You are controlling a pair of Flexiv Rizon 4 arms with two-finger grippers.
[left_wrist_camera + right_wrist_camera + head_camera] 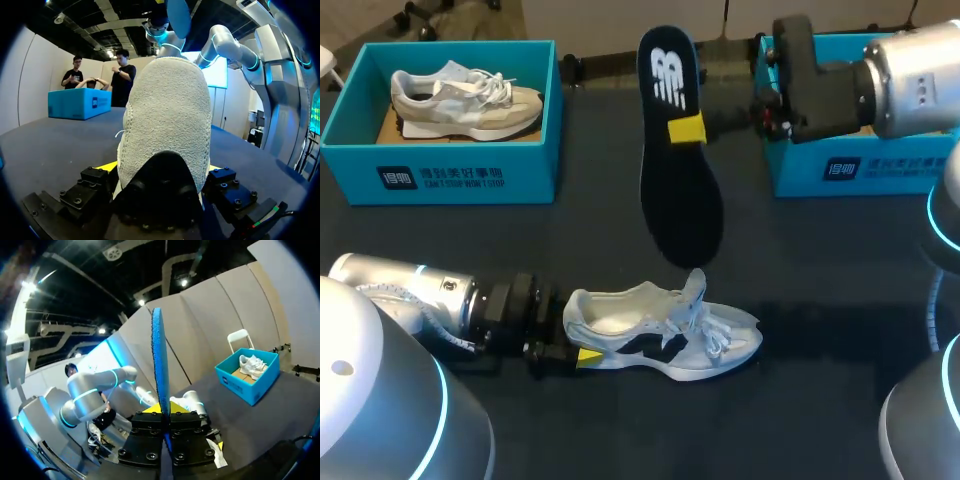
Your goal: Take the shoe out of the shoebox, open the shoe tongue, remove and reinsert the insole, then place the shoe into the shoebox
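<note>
A white and grey shoe point(670, 330) with a dark side mark sits upright on the black table, toe to the right, its opening showing. My left gripper point(578, 338) comes in from the left and is shut on the shoe's heel, one yellow tip showing on the near side. In the left wrist view the heel point(167, 115) fills the space between the fingers of the left gripper point(160, 170). My right gripper point(688, 128) is shut on a dark blue insole point(675, 190), holding it upright in the air above the table. The right wrist view shows the insole point(159, 365) edge-on, rising from the right gripper point(162, 415).
A teal shoebox point(450, 160) at the back left holds a second pale shoe point(465, 100). Another teal shoebox point(860, 165) stands at the back right, partly hidden behind my right arm. Bare black table lies between the boxes and around the shoe.
</note>
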